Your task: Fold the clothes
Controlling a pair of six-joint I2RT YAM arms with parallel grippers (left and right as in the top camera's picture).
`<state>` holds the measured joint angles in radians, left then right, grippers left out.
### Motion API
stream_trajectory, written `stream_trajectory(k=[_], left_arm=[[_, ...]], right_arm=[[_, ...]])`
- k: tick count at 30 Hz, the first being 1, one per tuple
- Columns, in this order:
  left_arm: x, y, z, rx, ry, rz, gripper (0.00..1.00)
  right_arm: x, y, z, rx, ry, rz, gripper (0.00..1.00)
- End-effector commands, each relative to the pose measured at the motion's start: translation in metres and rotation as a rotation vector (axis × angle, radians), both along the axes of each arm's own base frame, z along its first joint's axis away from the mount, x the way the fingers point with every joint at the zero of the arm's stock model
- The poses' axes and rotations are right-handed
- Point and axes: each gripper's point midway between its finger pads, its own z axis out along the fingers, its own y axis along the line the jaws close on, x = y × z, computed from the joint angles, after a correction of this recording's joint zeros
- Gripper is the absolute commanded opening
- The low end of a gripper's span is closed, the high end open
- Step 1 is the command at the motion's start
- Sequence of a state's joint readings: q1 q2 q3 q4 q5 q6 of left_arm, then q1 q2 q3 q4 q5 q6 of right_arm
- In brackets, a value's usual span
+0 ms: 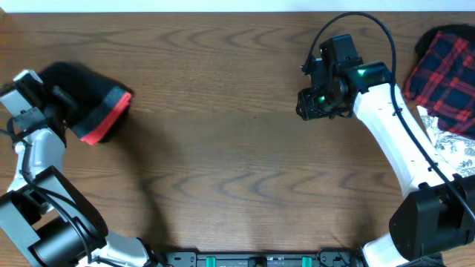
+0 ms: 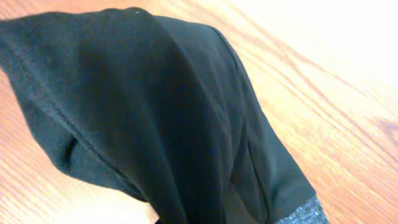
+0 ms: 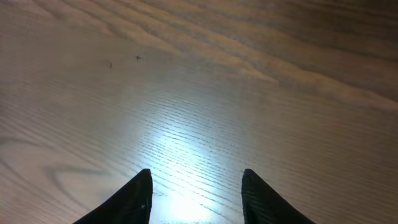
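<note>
- Clearly, the trousers (image 1: 80,90) were found bunched in a dark heap at the far left of the tabletop (image 1: 223,156), and they were not spread flat.
- The waistband (image 1: 104,119), edged in red-orange, was turned toward the middle of the tabletop. The long axis of the heap therefore ran from the left edge toward the centre, a little slanted.
- The left gripper (image 1: 58,96) was clenched and pushed into the black fabric. It was hidden by the cloth in the left wrist view, where the fabric rose like a tent close to the camera, so a pinch on the trousers was judged likely.
- The right gripper (image 3: 196,190) was released. Its fingertips (image 3: 134,199) were held apart over bare wood and nothing was grasped by them.
- The trousers lay to the left of the right gripper, well apart from it, with the open middle of the tabletop between them. The left arm was by far the nearer one.
- A plaid garment (image 1: 445,70) and a white floral cloth (image 1: 456,152) were seen at the right edge, beside the right arm, and neither was touched.
- The folding was judged to be hardly begun, because the heap had to be laid out first. The coming move was expected to depend on the fabric being drawn from the left toward the centre, where the waistband end could be met by the right gripper.
</note>
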<state>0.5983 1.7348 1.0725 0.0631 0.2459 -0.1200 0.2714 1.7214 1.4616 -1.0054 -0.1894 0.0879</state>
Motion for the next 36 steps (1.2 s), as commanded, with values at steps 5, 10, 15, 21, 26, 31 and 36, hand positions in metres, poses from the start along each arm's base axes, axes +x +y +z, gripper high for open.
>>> stream_trajectory(k=[5, 10, 15, 21, 26, 31, 36], left_arm=[[0.008, 0.012, -0.053, 0.042, 0.101, -0.019, 0.06], [0.015, 0.025, -0.063, 0.058, 0.124, 0.009, 0.06], [0.024, 0.039, -0.042, 0.103, 0.102, 0.041, 0.06], [0.023, 0.038, -0.036, 0.063, 0.141, 0.048, 0.71], [0.012, 0.030, -0.038, 0.016, 0.200, 0.050, 0.98], [0.024, -0.001, -0.008, -0.064, 0.105, -0.050, 1.00], [0.050, -0.045, 0.045, -0.041, -0.027, -0.148, 0.31]], right_arm=[[0.002, -0.002, 0.006, 0.009, -0.011, -0.020, 0.45], [0.001, -0.003, 0.006, 0.007, -0.004, -0.020, 0.45], [0.001, -0.003, 0.006, 0.012, -0.001, -0.037, 0.45], [0.001, -0.003, 0.006, 0.012, -0.001, -0.037, 0.45], [0.002, -0.003, 0.006, 0.012, -0.004, -0.036, 0.45], [0.002, -0.003, 0.006, 0.011, -0.008, -0.032, 0.45], [0.003, -0.002, 0.006, 0.011, -0.011, -0.029, 0.45]])
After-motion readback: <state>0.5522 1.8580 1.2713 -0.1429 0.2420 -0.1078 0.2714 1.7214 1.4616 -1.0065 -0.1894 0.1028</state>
